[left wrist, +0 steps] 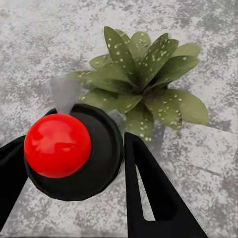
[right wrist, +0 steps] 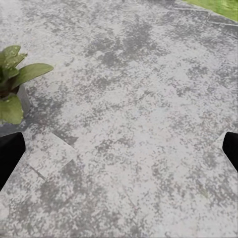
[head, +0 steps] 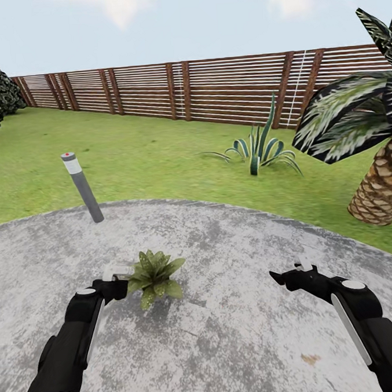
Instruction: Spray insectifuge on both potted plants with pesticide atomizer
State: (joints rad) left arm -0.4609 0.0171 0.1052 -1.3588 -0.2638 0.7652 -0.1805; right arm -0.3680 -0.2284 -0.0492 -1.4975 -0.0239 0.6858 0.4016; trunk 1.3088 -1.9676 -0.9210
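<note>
One plant (head: 154,276) sat on the patio (head: 234,246) | left end effector (left wrist: 74,163) gripped the atomizer (left wrist: 74,151) just beside it | right end effector (head: 285,276) spread wide, empty, over paving

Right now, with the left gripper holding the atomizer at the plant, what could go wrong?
1. The left gripper holds the pesticide atomizer very close to the potted plant; easing nearer could bump its leaves.
2. The spray head faces one side of the rosette, so the far leaves may stay uncovered.
</note>
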